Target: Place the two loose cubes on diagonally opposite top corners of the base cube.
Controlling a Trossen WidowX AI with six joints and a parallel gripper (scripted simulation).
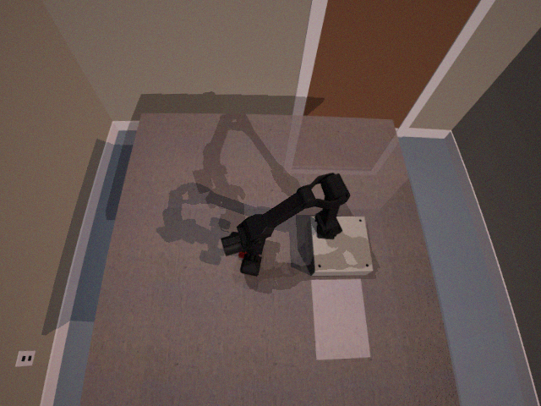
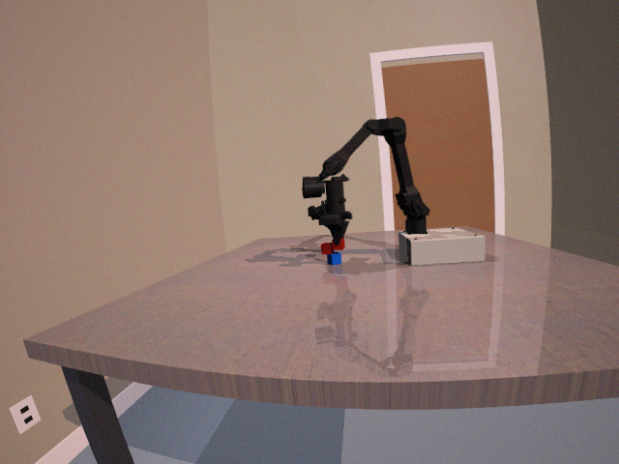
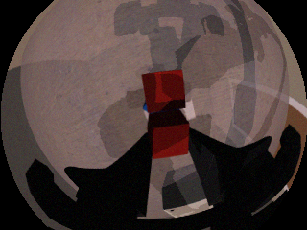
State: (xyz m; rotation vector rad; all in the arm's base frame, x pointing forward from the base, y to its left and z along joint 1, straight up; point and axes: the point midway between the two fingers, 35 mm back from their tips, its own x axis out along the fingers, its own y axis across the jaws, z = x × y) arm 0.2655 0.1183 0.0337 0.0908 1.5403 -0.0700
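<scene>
The blue base cube stands on the table; only a sliver of the blue cube shows in the wrist view. One loose red cube rests on a top corner of the base, overhanging it to the left in the exterior view. My gripper points down and is shut on the other red cube. The held cube is over the base's opposite side, slightly higher than the resting cube. In the wrist view a dark gap lies between the red cubes. Contact with the base cannot be told.
The white box under the arm's base stands to the right on the table. The arm hides most of the cubes in the top view. A bright light patch lies in front of the box.
</scene>
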